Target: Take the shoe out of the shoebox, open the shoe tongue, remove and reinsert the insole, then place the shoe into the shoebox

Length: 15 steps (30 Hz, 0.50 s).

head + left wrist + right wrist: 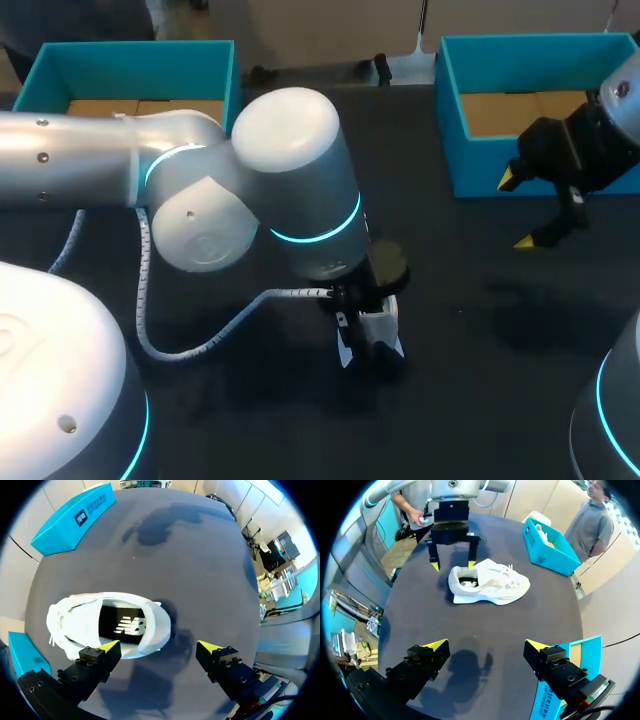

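Footwear like this white sneaker [80, 625] should be light and mostly soft: the knit upper, the tongue and the loose laces will give under pressure, while the sole and the heel cup look stiffer and are the safer places to take hold. It rests on its sole on the dark surface [470, 330], outside both boxes, with its opening facing up and the dark insole [122, 625] showing inside. The insole is probably thin, floppy foam, so a pinch at its heel edge seems the best bet, and it may buckle when it is pushed back in. The left gripper [159, 647] hangs released just over the heel end, one yellow tip over the collar and the other over bare surface, touching nothing. In the head view the left arm hides most of the sneaker near the middle. One teal shoebox half [130, 48] sits at about eleven o'clock and the other shoebox half [455, 110] at about one o'clock. The right gripper [520, 212] hovers at about two o'clock, spread wide and empty.
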{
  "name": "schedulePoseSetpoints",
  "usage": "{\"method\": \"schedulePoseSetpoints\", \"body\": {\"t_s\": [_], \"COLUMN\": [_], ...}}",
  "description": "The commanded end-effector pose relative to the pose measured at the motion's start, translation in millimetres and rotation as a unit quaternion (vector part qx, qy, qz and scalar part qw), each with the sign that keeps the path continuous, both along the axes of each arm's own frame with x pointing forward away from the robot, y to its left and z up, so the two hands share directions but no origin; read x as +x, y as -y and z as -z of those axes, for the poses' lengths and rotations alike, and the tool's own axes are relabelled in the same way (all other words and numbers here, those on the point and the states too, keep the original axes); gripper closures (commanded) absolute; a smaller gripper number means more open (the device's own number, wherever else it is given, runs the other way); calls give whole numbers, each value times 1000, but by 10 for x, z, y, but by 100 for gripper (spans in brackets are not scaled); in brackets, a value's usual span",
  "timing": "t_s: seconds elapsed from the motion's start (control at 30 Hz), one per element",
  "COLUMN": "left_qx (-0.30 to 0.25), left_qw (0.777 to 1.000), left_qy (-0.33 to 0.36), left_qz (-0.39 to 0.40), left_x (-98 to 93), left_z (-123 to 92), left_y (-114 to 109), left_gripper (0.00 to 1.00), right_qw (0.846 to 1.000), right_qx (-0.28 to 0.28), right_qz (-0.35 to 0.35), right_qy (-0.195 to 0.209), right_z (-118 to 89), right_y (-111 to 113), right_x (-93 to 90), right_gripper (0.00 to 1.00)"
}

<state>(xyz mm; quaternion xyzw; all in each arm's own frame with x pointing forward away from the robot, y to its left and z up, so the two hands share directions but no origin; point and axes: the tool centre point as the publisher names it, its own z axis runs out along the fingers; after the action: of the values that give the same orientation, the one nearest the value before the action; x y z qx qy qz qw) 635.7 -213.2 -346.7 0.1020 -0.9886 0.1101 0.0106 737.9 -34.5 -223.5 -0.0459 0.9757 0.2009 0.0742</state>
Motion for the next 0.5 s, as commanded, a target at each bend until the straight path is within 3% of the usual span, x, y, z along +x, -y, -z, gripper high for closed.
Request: {"method": "schedulePoseSetpoints", "body": {"t_s": [0.03, 0.5], "left_qx": [10, 50], "left_qw": [1000, 998], "left_qy": [-6, -10], "left_qz": [2, 20], "left_x": [47, 47], "left_z": [108, 181], "left_y": [118, 256], "left_gripper": [0, 0], "right_qw": [1000, 1000], "right_qx": [-2, -2], "right_qz": [1, 1], "right_qy": [0, 0], "right_z": [7, 7], "right_y": [-8, -8], "right_x": [-2, -2], "right_gripper": [0, 0]}}
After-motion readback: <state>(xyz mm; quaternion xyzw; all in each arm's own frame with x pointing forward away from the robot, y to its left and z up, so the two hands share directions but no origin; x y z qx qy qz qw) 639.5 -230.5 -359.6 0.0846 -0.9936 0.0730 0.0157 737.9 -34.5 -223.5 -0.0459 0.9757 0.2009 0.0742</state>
